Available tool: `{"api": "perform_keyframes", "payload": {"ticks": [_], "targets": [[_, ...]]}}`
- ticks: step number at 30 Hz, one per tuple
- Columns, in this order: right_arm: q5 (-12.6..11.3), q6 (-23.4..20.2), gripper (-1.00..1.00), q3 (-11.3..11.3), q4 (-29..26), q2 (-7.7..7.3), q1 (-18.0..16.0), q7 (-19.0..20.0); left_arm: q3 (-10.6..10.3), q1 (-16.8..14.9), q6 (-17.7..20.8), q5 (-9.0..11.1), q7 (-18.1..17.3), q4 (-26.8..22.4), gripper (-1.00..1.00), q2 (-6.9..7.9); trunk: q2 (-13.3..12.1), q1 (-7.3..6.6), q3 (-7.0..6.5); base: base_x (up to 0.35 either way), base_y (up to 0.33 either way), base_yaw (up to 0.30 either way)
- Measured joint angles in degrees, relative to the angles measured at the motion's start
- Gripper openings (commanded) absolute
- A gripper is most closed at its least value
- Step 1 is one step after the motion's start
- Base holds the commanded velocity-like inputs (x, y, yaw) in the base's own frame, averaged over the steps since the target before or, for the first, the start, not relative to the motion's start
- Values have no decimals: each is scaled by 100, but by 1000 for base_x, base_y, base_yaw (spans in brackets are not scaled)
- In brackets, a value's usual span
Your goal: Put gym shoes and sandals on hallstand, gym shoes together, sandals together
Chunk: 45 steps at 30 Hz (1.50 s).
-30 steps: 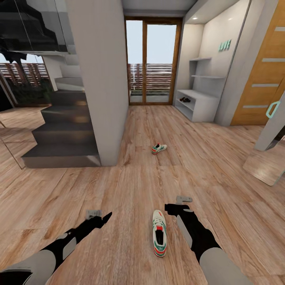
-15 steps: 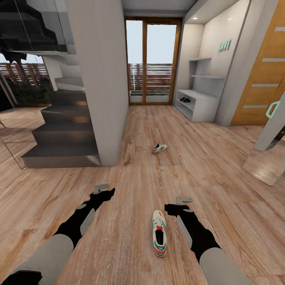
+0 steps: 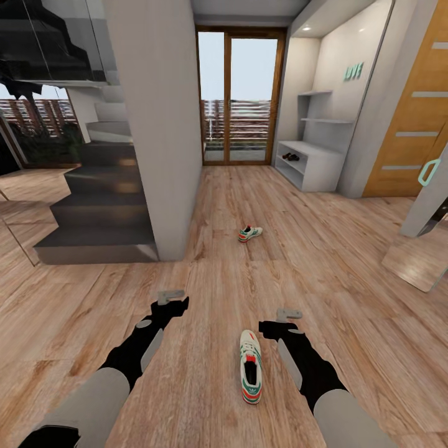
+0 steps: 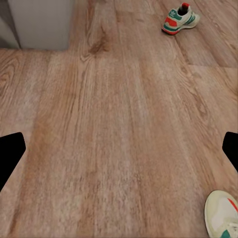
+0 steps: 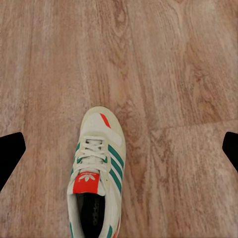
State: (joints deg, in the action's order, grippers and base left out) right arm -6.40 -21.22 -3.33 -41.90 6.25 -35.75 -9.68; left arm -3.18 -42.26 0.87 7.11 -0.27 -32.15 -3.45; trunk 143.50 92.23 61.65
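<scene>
Jaws of both grippers stand spread, holding nothing: the left gripper (image 3: pixel 176 305) and right gripper (image 3: pixel 272 326) hover over the corridor floor (image 3: pixel 348 280). One gym shoe (image 3: pixel 251 366) lies between them; the other gym shoe (image 3: pixel 249 233) rests at 12 o'clock. Both sandals (image 3: pixel 290 157) sit on the hallstand (image 3: pixel 320 168).

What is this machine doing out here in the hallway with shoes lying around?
It is tidying shoes onto the white shoe rack by the far wall. Two dark sandals already sit on a shelf there. One gym shoe lies on the wood floor between its arms, another gym shoe farther ahead. The left tool and right tool are open and empty.
</scene>
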Motion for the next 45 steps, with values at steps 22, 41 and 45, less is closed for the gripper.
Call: {"api": "perform_keyframes", "payload": {"ticks": [22, 41, 45], "targets": [[-1, 9, 100, -14, -19, 2, 0, 3, -10, 0, 0, -24, -3, 1, 100, -18, 0, -1, 0, 135, 80, 0], [-12, 8, 100, 22, 27, -4, 0, 0, -18, 0, 0, -24, -12, 8, 100, -18, 4, 8, 90, 60, 20, 0], [-17, 16, 100, 27, 37, -5, 0, 2, -20, 0, -4, -24, -18, 6, 100, -36, 4, 8, 125, 0, 0, 0]]}}
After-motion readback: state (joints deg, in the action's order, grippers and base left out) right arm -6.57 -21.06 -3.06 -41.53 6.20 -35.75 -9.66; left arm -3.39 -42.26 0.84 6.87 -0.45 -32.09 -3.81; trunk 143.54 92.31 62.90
